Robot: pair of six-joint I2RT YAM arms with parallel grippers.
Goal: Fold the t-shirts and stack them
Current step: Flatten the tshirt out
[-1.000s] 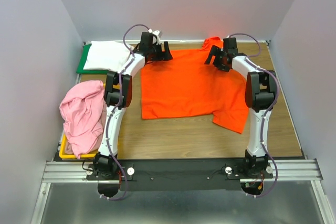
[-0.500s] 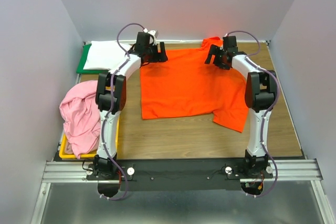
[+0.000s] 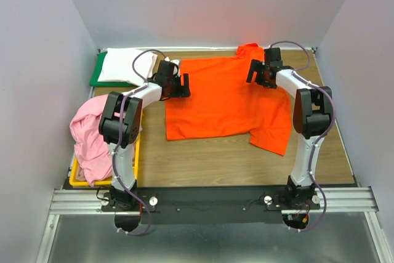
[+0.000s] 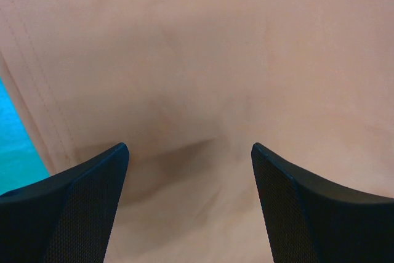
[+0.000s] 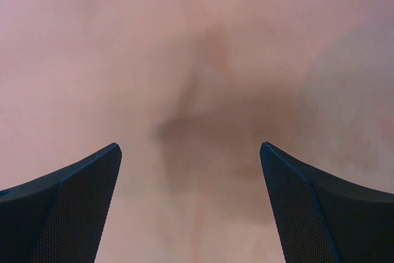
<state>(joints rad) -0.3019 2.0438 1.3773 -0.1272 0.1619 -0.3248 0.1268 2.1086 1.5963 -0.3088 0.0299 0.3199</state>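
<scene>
You have three plain t-shirts: a bright orange t-shirt (image 3: 221, 93), a white t-shirt (image 3: 123, 66) and a light pink t-shirt (image 3: 95, 130). Board (image 3: 97, 76) green, bin (image 3: 80, 182) yellow, bench (image 3: 203, 158) brown wood-grain. Left tool (image 4: 189, 147) and right tool (image 5: 191, 146) black, fine mesh pattern.

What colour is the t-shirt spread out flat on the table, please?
The t-shirt is bright orange, and the top external view shows this best.

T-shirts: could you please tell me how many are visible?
3: orange shirt spread mid-table, white shirt folded on the green board far left, pink shirt heaped over the yellow bin. That heap may hide more.
</scene>
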